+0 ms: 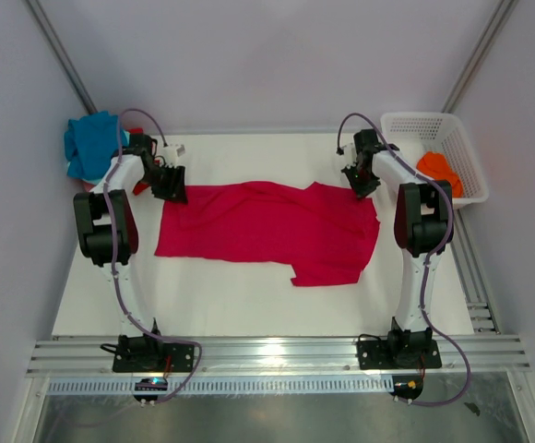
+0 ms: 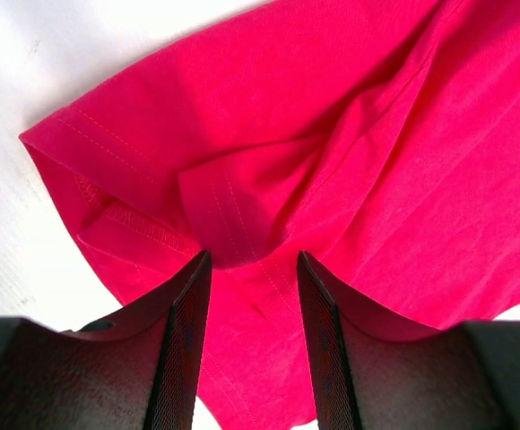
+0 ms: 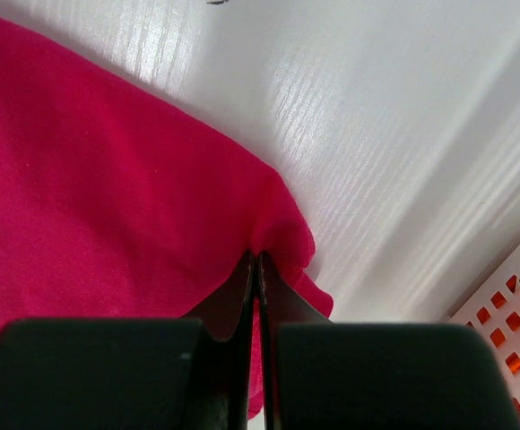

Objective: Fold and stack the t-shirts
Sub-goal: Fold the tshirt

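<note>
Lying spread across mid-table [image 1: 249, 305]: one crimson t-shirt [image 1: 267, 226]. At its far left corner I have the left gripper [image 2: 251, 260], jaws apart, with a hem fold between them. The right gripper [image 3: 257, 255] is at the far right edge, jaws pinched together on the cloth. One blue t-shirt [image 1: 90, 143] is heaped far left. One orange t-shirt [image 1: 438, 168] sits in the white basket [image 1: 424, 118], far right.

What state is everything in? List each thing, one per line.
crimson t-shirt: spread out on the table.
left gripper: open, jaws astride the shirt's hem.
right gripper: shut on the crimson t-shirt's edge.
blue t-shirt: crumpled heap, far left corner.
basket: upright.
orange t-shirt: crumpled in the basket.
</note>
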`<action>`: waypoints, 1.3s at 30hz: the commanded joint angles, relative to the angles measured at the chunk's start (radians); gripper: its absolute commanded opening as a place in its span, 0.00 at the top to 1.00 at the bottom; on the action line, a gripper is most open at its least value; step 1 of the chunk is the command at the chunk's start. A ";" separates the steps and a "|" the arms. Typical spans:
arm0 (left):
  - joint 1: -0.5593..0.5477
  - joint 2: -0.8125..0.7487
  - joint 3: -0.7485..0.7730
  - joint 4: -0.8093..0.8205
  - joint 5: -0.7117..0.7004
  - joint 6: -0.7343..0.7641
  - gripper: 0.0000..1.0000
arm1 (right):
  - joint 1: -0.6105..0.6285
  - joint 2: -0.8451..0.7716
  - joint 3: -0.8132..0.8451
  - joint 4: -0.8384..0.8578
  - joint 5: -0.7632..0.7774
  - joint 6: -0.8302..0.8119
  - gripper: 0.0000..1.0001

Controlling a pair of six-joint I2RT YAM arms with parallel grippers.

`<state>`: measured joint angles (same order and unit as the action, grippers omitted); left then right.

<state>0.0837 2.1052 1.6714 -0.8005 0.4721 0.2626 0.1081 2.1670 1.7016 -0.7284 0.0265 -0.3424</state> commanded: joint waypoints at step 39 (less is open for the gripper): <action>0.019 0.001 -0.013 0.000 0.060 -0.002 0.58 | 0.001 -0.042 -0.014 0.006 -0.011 -0.007 0.97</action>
<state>0.0978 2.1052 1.6543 -0.8017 0.4915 0.2680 0.1081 2.1670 1.6920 -0.7265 0.0235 -0.3424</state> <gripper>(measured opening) 0.422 0.035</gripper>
